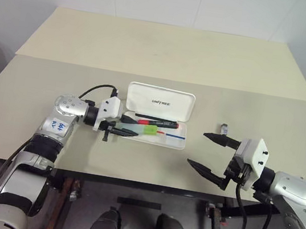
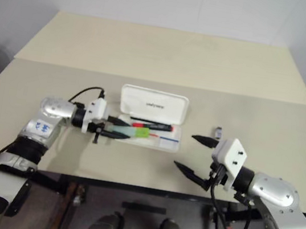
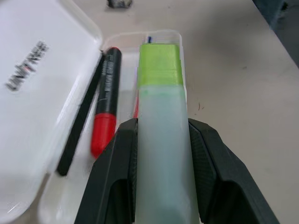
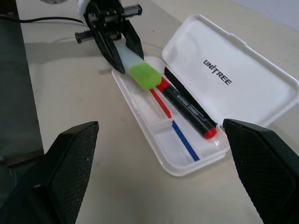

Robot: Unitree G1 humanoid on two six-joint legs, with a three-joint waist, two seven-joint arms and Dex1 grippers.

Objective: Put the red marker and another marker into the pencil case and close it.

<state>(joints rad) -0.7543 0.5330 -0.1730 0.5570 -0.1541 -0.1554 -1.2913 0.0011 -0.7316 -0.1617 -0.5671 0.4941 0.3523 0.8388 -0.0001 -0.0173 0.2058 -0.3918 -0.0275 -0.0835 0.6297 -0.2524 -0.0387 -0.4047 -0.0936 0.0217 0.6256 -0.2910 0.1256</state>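
Gripping the short stubby marker with a bright light-green end and pale grey translucent body (image 3: 161,140), the left pincer (image 1: 129,131) has its two black fingers (image 3: 117,177) clamped on either side of the translucent body. This marker projects from the pincer over the tray of the white hard-plastic rectangular pencil case with rounded corners (image 1: 178,143), green end foremost, above the end of the tray nearest the left pincer. Whether the marker touches the tray floor cannot be determined.

The pencil case lies open on the pale beige worktop (image 1: 151,51). Its hinged lid (image 1: 160,100), bearing dark "UNITREE" lettering, is folded back on the far side of the tray.

The slim red marker with a black barrel and small pale label (image 4: 187,106) lies inside the tray, along the hinge side, next to the lid. A thin red and blue stripe (image 4: 174,125) runs along the tray floor, on the side of the red marker away from the lid.

The right pincer (image 1: 209,153) is held over the worktop to the right of the pencil case, apart from it. Its fingers are spread wide and contain nothing.

A small dark object (image 1: 224,128) rests on the worktop to the right of the case, beyond the right pincer; it is too small to identify.
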